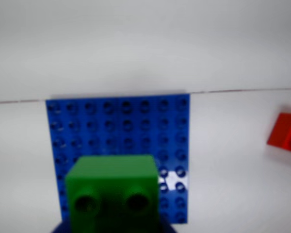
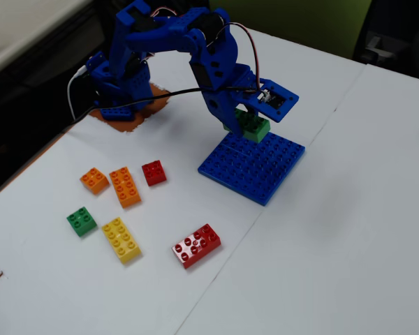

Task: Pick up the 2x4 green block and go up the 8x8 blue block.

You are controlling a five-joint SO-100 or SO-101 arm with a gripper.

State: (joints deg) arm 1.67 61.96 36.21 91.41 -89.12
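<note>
The 2x4 green block (image 1: pixel 111 191) fills the bottom middle of the wrist view, end-on, with two studs facing the camera. My gripper (image 1: pixel 114 227) is shut on it; only dark blue slivers of the jaws show on either side at the frame's bottom edge. Behind and below it lies the 8x8 blue block (image 1: pixel 116 126), flat on the white table. In the fixed view the gripper (image 2: pixel 246 120) holds the green block (image 2: pixel 253 130) over the far edge of the blue plate (image 2: pixel 255 167). Whether the block touches the plate I cannot tell.
Loose bricks lie left of the plate in the fixed view: a red 2x4 (image 2: pixel 196 245), a yellow 2x4 (image 2: pixel 121 239), a small green 2x2 (image 2: pixel 82 221), two orange bricks (image 2: pixel 125 186) and a red 2x2 (image 2: pixel 153 172). A red brick (image 1: pixel 286 133) shows at the wrist view's right edge.
</note>
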